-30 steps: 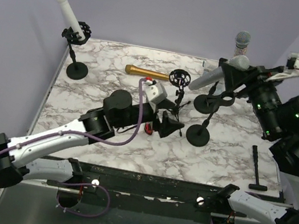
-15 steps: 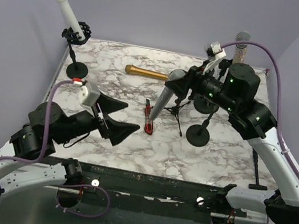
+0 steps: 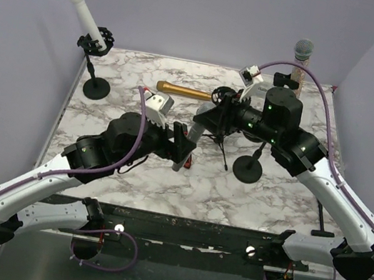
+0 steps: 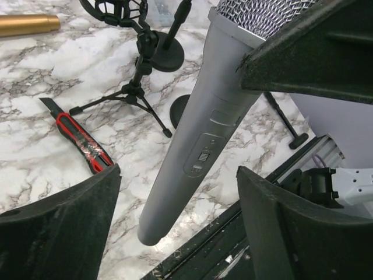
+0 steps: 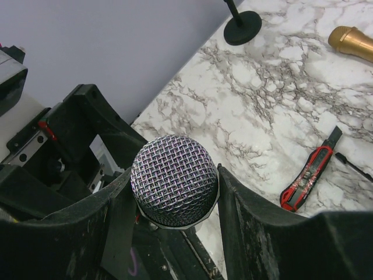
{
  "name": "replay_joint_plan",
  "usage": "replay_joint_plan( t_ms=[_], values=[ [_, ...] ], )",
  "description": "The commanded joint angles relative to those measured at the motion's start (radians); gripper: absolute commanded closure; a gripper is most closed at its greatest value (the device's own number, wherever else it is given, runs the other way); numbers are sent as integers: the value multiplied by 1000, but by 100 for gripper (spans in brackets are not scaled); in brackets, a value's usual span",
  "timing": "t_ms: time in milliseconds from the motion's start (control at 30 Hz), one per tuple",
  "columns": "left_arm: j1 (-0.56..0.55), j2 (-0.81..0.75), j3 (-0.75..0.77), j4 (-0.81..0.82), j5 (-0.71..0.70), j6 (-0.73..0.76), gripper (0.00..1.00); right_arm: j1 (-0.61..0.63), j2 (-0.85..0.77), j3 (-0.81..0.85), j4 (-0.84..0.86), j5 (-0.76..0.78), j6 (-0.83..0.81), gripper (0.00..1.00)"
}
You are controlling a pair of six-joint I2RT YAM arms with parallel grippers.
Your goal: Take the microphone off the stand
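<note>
My right gripper (image 3: 203, 117) is shut on a grey microphone (image 3: 185, 156) just below its mesh head (image 5: 174, 181) and holds it upright and tilted above the table's middle, free of any stand. My left gripper (image 3: 181, 146) is open, with one finger on each side of the microphone's handle (image 4: 201, 140) and a gap on both sides. The handle's lower end (image 4: 152, 232) hangs above the marble near the front edge. The empty round-base stand (image 3: 248, 168) is to the right of it.
A white microphone (image 3: 79, 11) sits in a stand at the back left. Another mesh-head microphone (image 3: 302, 55) stands at the back right. A gold microphone (image 3: 183, 91) lies at the back. A tripod shock mount (image 4: 135, 81) and a red utility knife (image 4: 77, 137) are nearby. A black tool (image 3: 323, 211) lies at the right.
My left arm has swung in to the middle, and its open jaws now straddle the microphone's handle. My right gripper has shifted slightly left and nearer with the microphone.
</note>
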Motion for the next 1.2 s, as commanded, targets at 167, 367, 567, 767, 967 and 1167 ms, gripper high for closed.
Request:
replay_joint_plan(
  t_ms=[167,367,567,767,967,1167],
  values=[
    [6,47,3,43,-7,17,38,32,24,-20,77,7,45,99],
    [6,64,-13,94,10,46,56,36,26,-32,90,-4,40,99],
    [9,39,-67,173,36,73,95,37,26,-34,84,1,28,57],
    [108,15,-109,110,30,-95,100,36,-59,-38,23,274,17,1],
    [364,25,-165,30,141,-331,100,36,-233,-124,88,448,32,0],
    [603,38,-407,291,189,-807,100,35,-329,-189,135,474,34,0]
  ],
)
